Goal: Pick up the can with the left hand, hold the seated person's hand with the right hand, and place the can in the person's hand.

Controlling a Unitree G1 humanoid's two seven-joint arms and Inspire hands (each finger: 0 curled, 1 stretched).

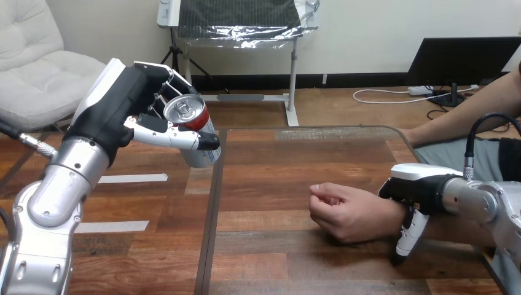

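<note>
Wooden table (276, 163) beneath; red-and-silver cylindrical metal can (187, 112) clutched aloft, tilted, in left hand (123, 104). Right hand (424, 184) seemingly clasped round wrist of person's hand (344, 212). Risk: still-curled palm refusing can, spilling it off.

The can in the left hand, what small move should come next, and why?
Probably carry the can right and down toward the person's hand. The left hand grips it, raised above the table at the view's left, well apart from that hand, which rests loosely curled on the wood with the right hand clasping its wrist.
</note>
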